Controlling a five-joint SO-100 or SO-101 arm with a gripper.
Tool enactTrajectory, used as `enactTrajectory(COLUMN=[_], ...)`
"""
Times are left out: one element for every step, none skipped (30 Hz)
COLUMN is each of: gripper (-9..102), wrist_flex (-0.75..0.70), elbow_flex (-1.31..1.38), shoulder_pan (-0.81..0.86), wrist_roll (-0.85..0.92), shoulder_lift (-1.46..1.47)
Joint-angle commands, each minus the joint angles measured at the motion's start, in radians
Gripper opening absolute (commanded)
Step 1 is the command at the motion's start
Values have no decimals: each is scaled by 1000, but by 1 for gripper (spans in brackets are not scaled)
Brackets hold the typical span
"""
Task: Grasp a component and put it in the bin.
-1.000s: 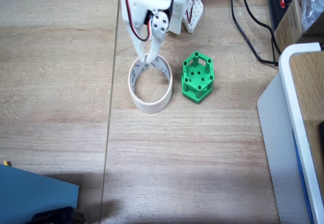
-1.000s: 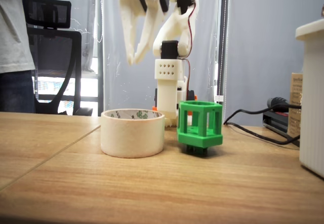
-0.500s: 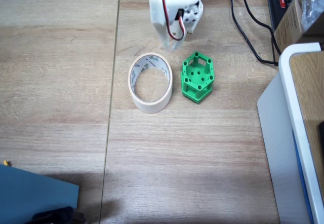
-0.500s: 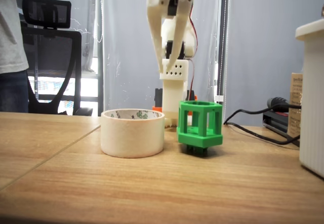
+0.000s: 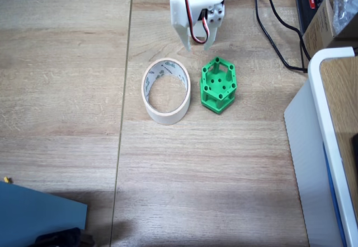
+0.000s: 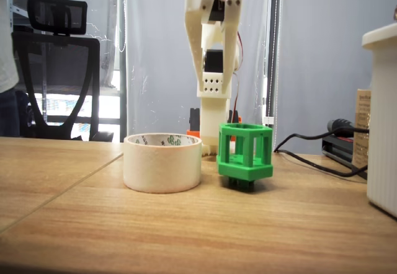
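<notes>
Gripper point(image 5: 198, 47) hangs in the air behind the two parts, fingers pointing down, spread a little with a narrow gap, pinching nothing. In the low side-on fixed view the fingertips point(image 6: 214, 91) sit well above the tabletop, clear of both parts.

Component point(image 5: 218, 84) stands upright on the wooden table point(image 5: 196, 174), just beside the bin point(image 5: 166, 91) and to its right in the top-down fixed view. Small gap between them, not touching. Same order in the side-on fixed view: bin point(image 6: 162, 162) left, component point(image 6: 245, 152) right, component a bit taller than the tape ring. Bin is empty inside; bare wood shows through the ring.

Around it:
- Black cable point(image 5: 271, 29) snakes across the table at upper right, well apart from the component.
- Large white-rimmed container point(image 5: 327, 141) takes the right edge, apart from the component.
- Cardboard box point(image 5: 327, 18) at top right corner.
- Blue sheet point(image 5: 39, 216) at bottom left corner, well apart from everything.
- Black office chair point(image 6: 53, 69) behind the table in the side-on fixed view.

Nothing sits between gripper and component.
</notes>
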State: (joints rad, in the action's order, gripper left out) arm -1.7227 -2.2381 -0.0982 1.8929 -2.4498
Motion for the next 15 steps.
enactTrajectory(gripper=[16, 16, 16, 16, 16, 16, 16, 16, 16, 16, 16, 16, 16, 16, 16], wrist_flex=[86, 121, 161, 201, 241, 279, 311, 337, 357, 377, 387, 387, 383, 379, 376], elbow_flex=[38, 26, 12, 5, 2, -3, -5, -5, -5, -15, -21, -26, -32, -41, -51], shoulder_pan=[-9, -11, -14, -15, -17, -17, -17, -17, -17, -17, -18, -18, -18, -20, -20], wrist_roll=[14, 14, 14, 12, 12, 12, 12, 12, 12, 11, 11, 11, 11, 11, 11], shoulder_lift=[17, 32, 57, 83, 109, 133, 158, 178, 193, 199, 209, 216, 222, 227, 229])
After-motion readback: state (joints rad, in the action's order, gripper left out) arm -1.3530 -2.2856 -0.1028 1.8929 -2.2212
